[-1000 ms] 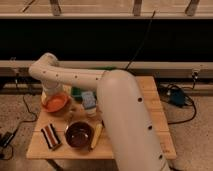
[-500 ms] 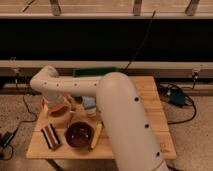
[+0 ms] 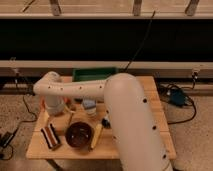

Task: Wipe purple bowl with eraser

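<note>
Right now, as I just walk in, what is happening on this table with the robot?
A robot arm reaches across the wooden table, and its claw hangs open over the back left part, holding nothing. The eraser lies at the front left, close beside the purple bowl. A banana lies on the bowl's other side. The wiping has not yet begun, and the eraser would probably have to be picked up first.
</note>
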Robot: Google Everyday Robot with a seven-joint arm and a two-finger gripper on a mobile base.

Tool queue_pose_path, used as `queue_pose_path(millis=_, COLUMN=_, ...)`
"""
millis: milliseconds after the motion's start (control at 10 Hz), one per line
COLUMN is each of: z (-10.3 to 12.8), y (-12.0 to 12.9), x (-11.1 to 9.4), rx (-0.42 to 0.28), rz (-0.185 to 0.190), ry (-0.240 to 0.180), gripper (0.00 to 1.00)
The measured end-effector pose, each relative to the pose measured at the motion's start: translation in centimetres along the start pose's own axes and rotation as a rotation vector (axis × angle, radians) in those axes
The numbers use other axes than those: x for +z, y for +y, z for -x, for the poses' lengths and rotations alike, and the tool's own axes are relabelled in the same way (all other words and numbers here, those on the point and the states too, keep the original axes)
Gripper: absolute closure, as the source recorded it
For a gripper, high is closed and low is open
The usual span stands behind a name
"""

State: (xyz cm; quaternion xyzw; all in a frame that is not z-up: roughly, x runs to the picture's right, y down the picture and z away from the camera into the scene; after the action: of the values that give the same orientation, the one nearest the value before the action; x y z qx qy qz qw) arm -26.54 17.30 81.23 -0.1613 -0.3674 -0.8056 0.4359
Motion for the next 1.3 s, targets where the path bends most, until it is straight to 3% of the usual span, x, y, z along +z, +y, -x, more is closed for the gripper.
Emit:
queue_pose_path(millis=500, z=0.7, y=-2.0, x=2.4, rx=-0.036, rz=-0.015, ry=-0.061, gripper=0.2)
queue_pose_path(millis=800, z=0.2, y=-2.7, x=3.1, rx=-0.052, rz=-0.011, ry=-0.07, gripper=0.2)
queue_pose_path(millis=1300, z=-0.7, y=-2.9, x=3.8, rx=-0.055, rz=0.027, ry=-0.071, gripper=0.2)
